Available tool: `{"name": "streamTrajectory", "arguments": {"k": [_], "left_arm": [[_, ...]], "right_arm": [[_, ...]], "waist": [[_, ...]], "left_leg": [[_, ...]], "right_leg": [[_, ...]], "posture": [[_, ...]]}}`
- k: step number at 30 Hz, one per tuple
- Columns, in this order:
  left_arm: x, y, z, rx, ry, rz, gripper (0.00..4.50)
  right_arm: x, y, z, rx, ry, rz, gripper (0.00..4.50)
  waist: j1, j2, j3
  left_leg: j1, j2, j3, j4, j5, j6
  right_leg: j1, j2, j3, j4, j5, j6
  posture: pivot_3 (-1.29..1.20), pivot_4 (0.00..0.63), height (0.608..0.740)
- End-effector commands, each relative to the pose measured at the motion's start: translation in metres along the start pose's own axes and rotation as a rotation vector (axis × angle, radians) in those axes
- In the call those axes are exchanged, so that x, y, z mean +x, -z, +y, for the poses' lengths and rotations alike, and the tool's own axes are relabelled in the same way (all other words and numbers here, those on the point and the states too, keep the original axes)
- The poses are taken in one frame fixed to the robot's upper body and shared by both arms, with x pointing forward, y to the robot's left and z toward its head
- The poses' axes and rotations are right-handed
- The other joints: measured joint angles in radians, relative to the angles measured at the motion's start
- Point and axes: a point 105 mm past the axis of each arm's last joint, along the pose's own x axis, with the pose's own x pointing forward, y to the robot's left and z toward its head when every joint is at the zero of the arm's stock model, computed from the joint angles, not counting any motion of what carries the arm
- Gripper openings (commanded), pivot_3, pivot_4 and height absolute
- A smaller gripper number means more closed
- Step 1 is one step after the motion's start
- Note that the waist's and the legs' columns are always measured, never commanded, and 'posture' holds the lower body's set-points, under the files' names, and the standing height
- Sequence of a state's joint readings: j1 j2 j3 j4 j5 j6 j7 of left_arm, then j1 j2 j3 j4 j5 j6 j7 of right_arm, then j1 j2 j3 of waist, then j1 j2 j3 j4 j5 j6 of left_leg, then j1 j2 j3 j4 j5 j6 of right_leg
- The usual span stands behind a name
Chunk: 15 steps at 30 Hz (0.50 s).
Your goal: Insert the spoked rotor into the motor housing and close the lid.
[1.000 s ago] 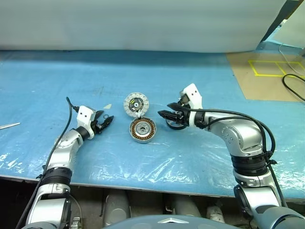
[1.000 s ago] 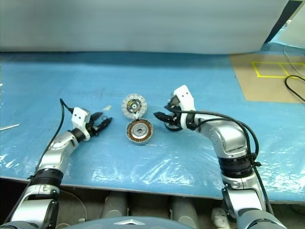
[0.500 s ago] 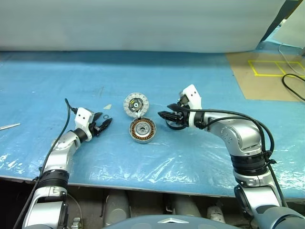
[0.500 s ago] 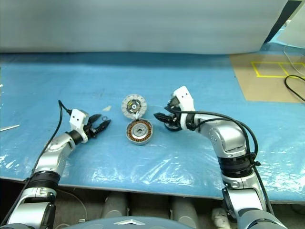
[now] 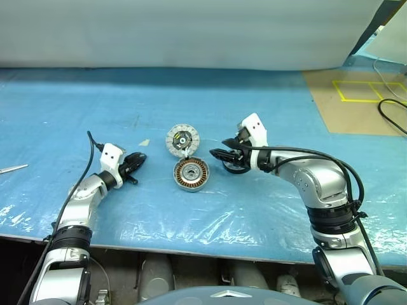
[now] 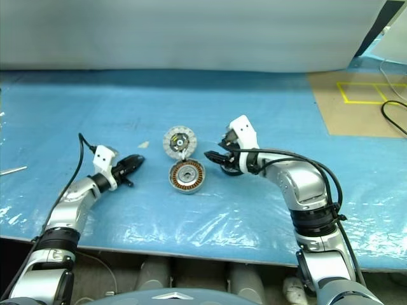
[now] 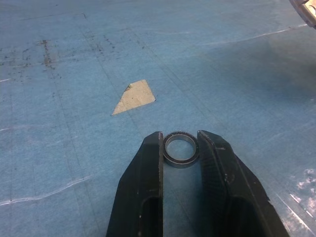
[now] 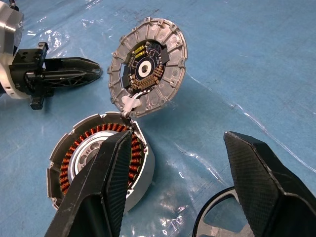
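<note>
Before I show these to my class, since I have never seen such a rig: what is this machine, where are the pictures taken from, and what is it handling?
It is a two-armed humanoid robot. Two pictures look down from its head; the other two come from cameras on its wrists.

On the blue plastic-covered table lie the copper-wound motor housing, its lid lying open-face-up behind it, and the black spoked rotor.

The left gripper has its fingers around a small metal ring on the table. The right gripper is open, hovering over the rotor.
</note>
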<state>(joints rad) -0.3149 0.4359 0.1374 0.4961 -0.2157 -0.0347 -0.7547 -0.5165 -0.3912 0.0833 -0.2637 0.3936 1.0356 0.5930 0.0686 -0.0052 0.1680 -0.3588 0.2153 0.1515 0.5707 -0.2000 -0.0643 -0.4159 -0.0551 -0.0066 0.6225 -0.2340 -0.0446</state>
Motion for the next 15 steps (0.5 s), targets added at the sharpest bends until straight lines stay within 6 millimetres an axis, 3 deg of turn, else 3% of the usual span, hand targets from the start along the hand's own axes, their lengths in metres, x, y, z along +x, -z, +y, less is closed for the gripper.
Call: {"name": "streamTrajectory", "arguments": {"k": [1, 9, 15], "left_arm": [[-0.006, 0.022, -0.003, -0.025, 0.011, 0.089, 0.72], [-0.010, 0.021, -0.002, -0.003, 0.013, 0.084, 0.71], [-0.017, -0.007, -0.009, -0.036, 0.076, -0.056, 0.71]], "right_arm": [[-0.002, -0.010, 0.001, -0.028, -0.002, -0.036, 3.09], [-0.002, -0.011, 0.001, -0.025, -0.003, -0.036, 3.09], [-0.007, -0.018, 0.004, -0.022, -0.038, -0.082, 3.09]], "waist": [[0.000, 0.000, 0.000], [-0.001, 0.000, 0.000], [-0.001, 0.000, 0.000]], "left_leg": [[0.000, 0.000, 0.000, 0.000, 0.000, 0.000], [0.002, 0.000, 0.000, -0.001, 0.000, 0.000], [0.002, 0.000, 0.000, -0.004, 0.000, 0.000]], "right_leg": [[0.000, 0.000, 0.000, 0.000, 0.000, 0.000], [0.002, 0.000, 0.000, -0.001, 0.000, 0.000], [0.001, 0.000, 0.000, -0.003, 0.000, 0.000]], "posture": [[0.00, 0.150, 0.740], [0.00, 0.150, 0.740], [0.00, 0.150, 0.740]]}}
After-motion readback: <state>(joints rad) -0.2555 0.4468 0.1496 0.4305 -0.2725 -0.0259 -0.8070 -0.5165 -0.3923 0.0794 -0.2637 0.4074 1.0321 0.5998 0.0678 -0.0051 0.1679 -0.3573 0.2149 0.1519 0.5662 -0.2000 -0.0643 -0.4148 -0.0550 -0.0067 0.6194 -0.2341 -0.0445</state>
